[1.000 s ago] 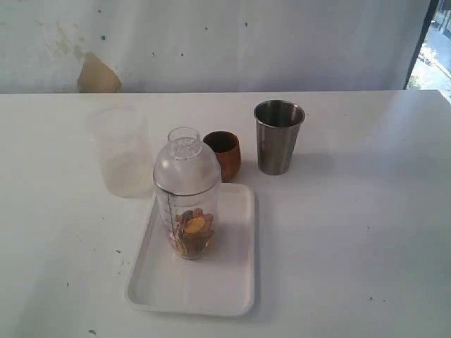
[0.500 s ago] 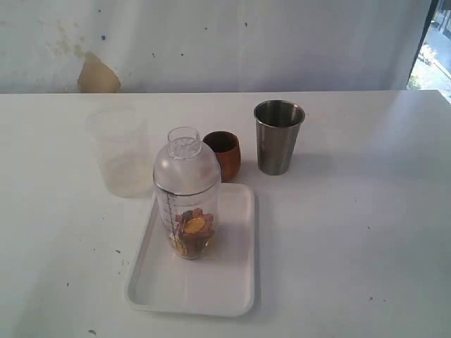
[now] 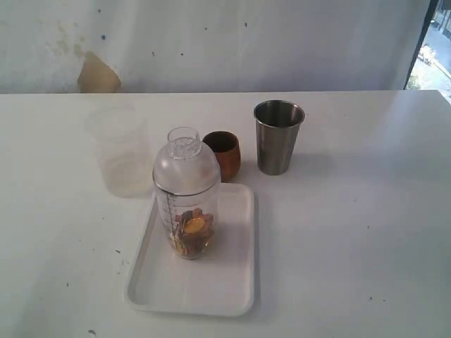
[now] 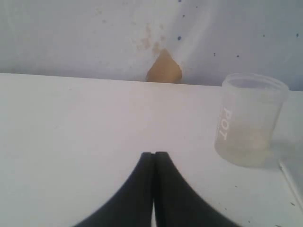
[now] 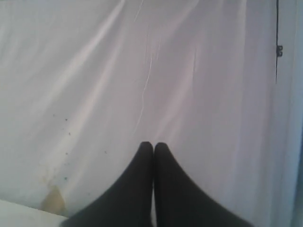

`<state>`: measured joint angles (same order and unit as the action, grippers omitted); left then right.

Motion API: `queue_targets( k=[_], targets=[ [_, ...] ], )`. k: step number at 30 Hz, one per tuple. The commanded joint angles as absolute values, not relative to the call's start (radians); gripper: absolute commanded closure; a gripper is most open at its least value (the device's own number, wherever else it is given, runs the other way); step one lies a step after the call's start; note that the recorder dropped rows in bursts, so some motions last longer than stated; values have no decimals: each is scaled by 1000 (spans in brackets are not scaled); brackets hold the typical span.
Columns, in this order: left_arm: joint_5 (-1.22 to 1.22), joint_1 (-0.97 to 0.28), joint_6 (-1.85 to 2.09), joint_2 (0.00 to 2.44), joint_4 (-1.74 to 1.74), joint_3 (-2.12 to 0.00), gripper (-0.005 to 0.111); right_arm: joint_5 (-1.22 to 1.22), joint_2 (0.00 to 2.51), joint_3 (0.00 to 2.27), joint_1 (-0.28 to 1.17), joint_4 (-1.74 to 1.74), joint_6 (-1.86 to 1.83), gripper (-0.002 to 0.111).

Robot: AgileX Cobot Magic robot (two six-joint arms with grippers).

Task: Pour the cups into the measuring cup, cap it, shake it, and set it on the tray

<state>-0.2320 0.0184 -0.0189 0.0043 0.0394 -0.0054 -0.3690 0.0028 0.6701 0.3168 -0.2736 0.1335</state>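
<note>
Find the measuring cup (image 3: 187, 211) upright on the white tray (image 3: 211, 289), toward its far end and nearer its left rim in the exterior view, capped with the clear dome lid (image 3: 186, 160) and holding a small heap of brown and orange pieces (image 3: 192, 232) at the bottom. Just beyond the tray's far rim, see the brown wooden cup (image 3: 227, 155), partly hidden behind the lid, and a little apart from it the steel tumbler (image 3: 278, 137), each upright on the bench (image 3: 352, 232). Just beside the tray's far left corner, note the frosted plastic cup (image 3: 118, 151), no part of the job. Judge the task as good as finished: poured, capped, set down. Look to the left claw (image 4: 154, 158): shut tip to tip, nothing held, hovering over bare bench with the frosted cup off to one side. Likewise the right claw (image 5: 153, 147): pressed shut, empty, aimed at the white backdrop (image 5: 142, 71). No sign of either in the exterior view. For the step in hand, a clean retreat: hold both arms high and away, avoid sweeping across the tray, and leave the tall capped cup unbumped.
</note>
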Motion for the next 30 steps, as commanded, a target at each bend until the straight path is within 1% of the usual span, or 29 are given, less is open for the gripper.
queue_targets(
  k=[1,6,12,21,28,30],
  targets=[
    [-233,18,-19,0,38,0,107,-213,0,587,188,-53,-230,108],
    [-233,18,-19,0,38,0,107,-177,0,518,27,83,-293,108],
    [-233,18,-19,0,38,0,107,-211,0,445,-46,37,-248,108],
    [-233,18,-19,0,38,0,107,-210,0,240,-56,15,-200,108],
    [-233,18,-19,0,38,0,107,-103,0,10,-56,15,-122,108],
    [-233,18,-19,0,38,0,107,-88,0,0,-56,15,-118,108]
  ],
)
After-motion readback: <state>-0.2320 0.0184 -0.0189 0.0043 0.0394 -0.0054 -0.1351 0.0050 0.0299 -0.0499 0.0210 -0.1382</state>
